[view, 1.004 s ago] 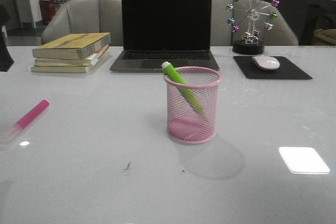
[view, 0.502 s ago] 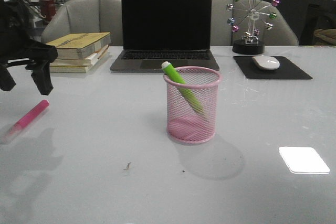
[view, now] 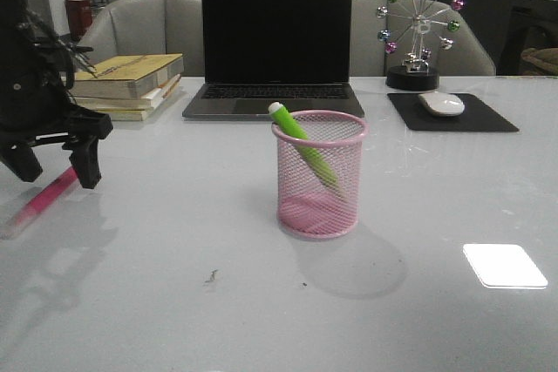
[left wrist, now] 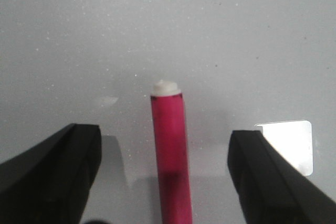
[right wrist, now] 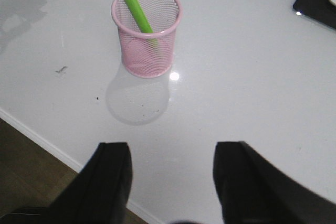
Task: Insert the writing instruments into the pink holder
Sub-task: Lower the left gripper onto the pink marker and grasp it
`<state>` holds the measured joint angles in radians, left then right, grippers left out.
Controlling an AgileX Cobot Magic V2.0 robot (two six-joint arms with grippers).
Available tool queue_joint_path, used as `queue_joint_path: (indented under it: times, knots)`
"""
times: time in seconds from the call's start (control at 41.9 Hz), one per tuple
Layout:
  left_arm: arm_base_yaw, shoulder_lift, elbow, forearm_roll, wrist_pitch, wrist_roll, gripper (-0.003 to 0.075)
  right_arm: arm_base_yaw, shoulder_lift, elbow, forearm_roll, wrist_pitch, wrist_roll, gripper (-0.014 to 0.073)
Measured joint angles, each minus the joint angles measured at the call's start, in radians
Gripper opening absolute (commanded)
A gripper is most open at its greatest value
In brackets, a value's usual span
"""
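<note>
The pink mesh holder (view: 318,175) stands mid-table, with the lime green marker (view: 302,142) leaning inside it, whitish end up; the right wrist view shows the same holder (right wrist: 147,30) and green marker (right wrist: 135,8). The bright pink marker (view: 42,201) lies flat on the table at the far left. My left gripper (view: 57,172) hangs open just above it, one finger on each side; in the left wrist view the pink marker (left wrist: 169,150) runs between the fingers (left wrist: 58,171) without touching them. My right gripper (right wrist: 172,156) is open and empty over the table's near edge.
A stack of books (view: 122,84), a dark laptop (view: 275,45), a mouse (view: 441,103) on a black pad (view: 451,113) and a ferris-wheel ornament (view: 418,28) line the back. The near table edge (right wrist: 37,135) shows in the right wrist view.
My left arm came in from the left edge and has dropped lower and slightly right, now straddling the pink marker. The holder and both markers have not moved.
</note>
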<state>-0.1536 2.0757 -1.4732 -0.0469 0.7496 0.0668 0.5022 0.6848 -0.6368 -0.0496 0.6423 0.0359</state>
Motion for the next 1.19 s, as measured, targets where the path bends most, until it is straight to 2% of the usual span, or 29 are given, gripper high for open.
queue_joint_path:
  times: [0.072, 0.43, 0.645, 1.004, 1.195]
  knots:
    - [0.000, 0.007, -0.002, 0.000, -0.002, 0.000, 0.0518, 0.000, 0.000, 0.000, 0.000, 0.000, 0.000, 0.0467]
    - [0.000, 0.012, -0.006, 0.000, -0.002, 0.000, 0.0216, 0.000, 0.000, 0.000, 0.000, 0.000, 0.000, 0.0467]
    - [0.000, 0.012, -0.006, 0.000, 0.002, 0.000, 0.0096, 0.000, 0.000, 0.000, 0.000, 0.000, 0.000, 0.0467]
    - [0.000, 0.002, -0.009, 0.004, 0.037, 0.002, 0.0091, 0.000, 0.000, 0.000, 0.000, 0.000, 0.000, 0.0467]
    - [0.000, -0.112, -0.007, 0.001, 0.032, 0.037, 0.0091, 0.000, 0.000, 0.000, 0.000, 0.002, 0.000, 0.0467]
